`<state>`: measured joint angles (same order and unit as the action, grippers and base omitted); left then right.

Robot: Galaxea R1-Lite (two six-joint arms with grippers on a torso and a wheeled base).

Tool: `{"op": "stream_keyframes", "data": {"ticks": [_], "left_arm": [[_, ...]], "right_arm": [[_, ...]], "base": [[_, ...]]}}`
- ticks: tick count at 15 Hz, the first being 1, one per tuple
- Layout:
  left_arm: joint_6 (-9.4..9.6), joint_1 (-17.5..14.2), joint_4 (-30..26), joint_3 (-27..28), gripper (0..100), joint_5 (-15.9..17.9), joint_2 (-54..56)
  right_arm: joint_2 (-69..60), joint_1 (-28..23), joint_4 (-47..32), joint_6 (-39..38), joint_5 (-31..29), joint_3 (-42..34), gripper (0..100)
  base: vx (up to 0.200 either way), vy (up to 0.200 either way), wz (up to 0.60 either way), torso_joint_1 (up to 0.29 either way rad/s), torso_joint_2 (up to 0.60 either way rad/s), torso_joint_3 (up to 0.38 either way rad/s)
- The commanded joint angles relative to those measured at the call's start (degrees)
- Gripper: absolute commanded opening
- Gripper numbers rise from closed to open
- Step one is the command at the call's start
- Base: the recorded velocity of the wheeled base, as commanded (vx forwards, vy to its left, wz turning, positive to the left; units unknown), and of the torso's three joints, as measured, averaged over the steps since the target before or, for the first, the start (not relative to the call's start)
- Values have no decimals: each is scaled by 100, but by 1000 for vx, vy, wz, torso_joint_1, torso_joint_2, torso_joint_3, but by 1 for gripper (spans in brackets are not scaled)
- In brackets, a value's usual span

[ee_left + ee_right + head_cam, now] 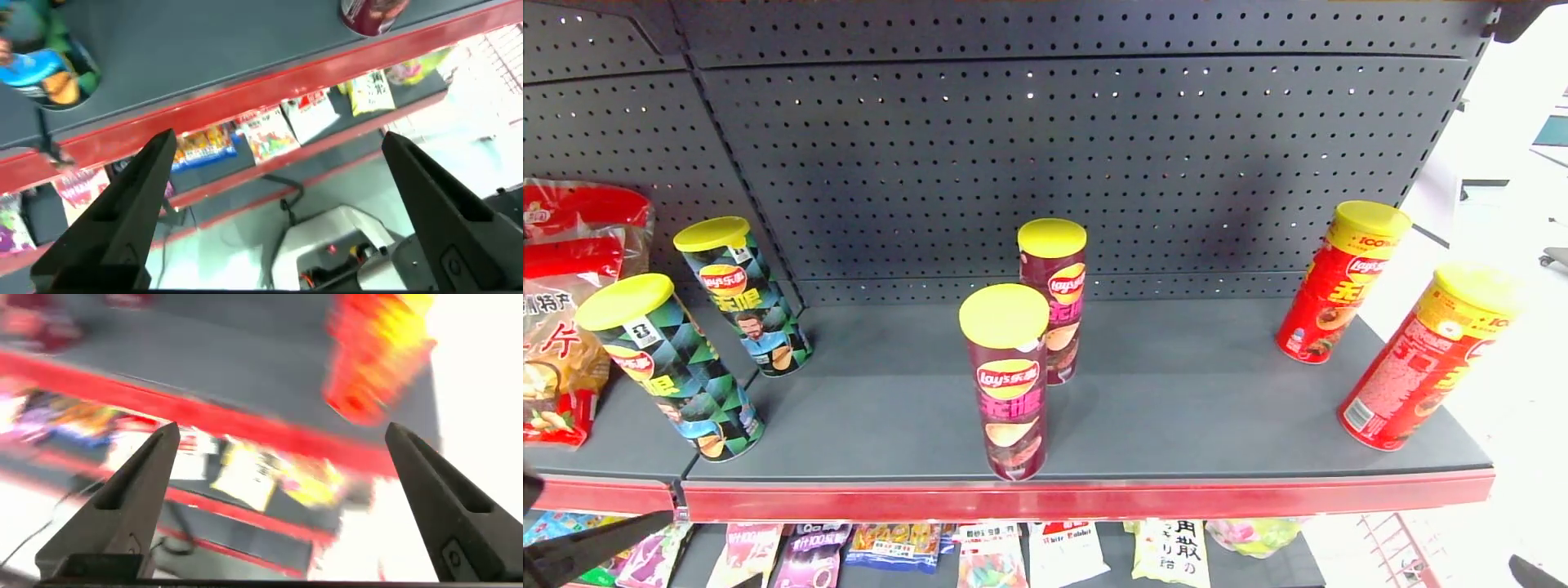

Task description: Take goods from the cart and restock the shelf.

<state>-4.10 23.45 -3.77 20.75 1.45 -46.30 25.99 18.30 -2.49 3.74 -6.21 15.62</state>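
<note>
Head view — six cans (674, 367) (743, 294) (1010, 384) (1055, 298) (1335, 282) (1425, 359) on shelf (1176, 408), wrist views — pincers (278, 137) (282, 427) spread

- A shop aisle: dark metal shelf (1176, 408) with perforated back panel (1094, 163) and red price rail (1094, 500) along the front edge.
- Stocked with chip cans (1009, 384), grouped by colour.
- Below, rows of snack packets (1062, 555).
</note>
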Motion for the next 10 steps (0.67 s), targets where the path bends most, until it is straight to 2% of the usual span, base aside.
{"op": "stream_keyframes", "data": {"ticks": [1,2,3,5,10], "left_arm": [[-56,-16,614,175,100,66,-1593],[-56,-25,869,175,100,57,-1891],[-39,-16,1361,202,100,4,-2419],[-21,-8,1695,439,100,-154,-3113],[-12,195,1704,949,100,-136,-3922]], "right_arm": [[-1685,-942,-797,-67,-91,-164,100],[-1861,-995,-947,-58,-91,-155,100],[-2028,-1039,-1087,-58,-153,-155,100],[-2028,-1039,-1087,-67,-162,-164,100],[-2028,-1039,-1061,-75,-144,-349,100]], "base": [[0,0,0,0,0,0],[0,0,0,0,0,0],[0,0,0,0,0,0],[0,0,0,0,0,0],[0,0,0,0,0,0]]}}
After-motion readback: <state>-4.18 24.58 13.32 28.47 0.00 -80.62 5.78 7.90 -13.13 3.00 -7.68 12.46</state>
